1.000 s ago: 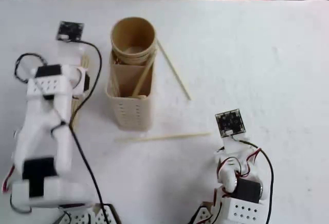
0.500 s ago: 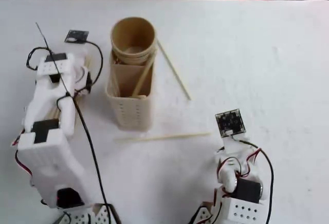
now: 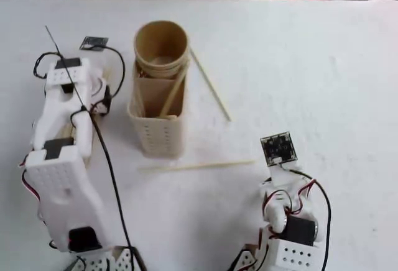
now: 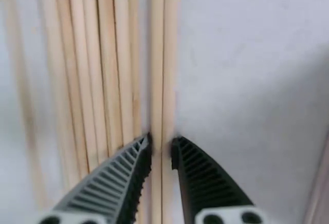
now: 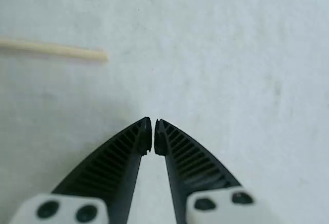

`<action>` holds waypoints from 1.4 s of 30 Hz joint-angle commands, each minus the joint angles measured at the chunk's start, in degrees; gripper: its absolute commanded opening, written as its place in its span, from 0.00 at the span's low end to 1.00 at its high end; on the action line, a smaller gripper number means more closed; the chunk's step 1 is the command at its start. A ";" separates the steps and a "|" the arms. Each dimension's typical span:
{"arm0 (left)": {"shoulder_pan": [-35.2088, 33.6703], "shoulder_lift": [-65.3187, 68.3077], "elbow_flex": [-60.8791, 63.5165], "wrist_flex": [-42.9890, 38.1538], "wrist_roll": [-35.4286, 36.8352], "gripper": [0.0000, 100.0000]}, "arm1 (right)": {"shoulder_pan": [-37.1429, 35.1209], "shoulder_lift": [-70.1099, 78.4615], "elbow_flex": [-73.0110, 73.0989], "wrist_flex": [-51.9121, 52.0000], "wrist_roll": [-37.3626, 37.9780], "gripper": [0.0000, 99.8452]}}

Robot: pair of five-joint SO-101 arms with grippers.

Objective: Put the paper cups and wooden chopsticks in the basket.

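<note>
Partly done: paper cups [image 3: 161, 44] fill the basket [image 3: 160, 135]; left gripper [image 4: 161, 144] pinches a chopstick [image 4: 163, 54], right gripper [image 5: 153, 131] is clenched empty, loose sticks [image 3: 199, 165] remain.

Bright, even overhead light washes the white tabletop [image 3: 323, 66] almost featureless; only faint, soft shadows hug the basket [image 3: 160, 135] and chopsticks [image 4: 103, 54].
</note>
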 commanded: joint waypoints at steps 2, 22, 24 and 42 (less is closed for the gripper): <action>-0.48 3.56 -5.89 6.15 0.09 0.14 | 0.57 -0.40 0.53 0.13 0.53 0.02; -0.57 -1.45 -12.84 13.27 -0.44 0.02 | 0.57 -0.40 0.53 0.13 0.53 0.02; -0.13 -6.46 -12.57 14.95 -0.26 0.02 | 0.57 -0.40 0.53 0.13 0.53 0.02; 11.74 -54.55 -13.10 22.95 4.48 0.02 | 0.57 -0.40 0.53 0.13 0.53 0.02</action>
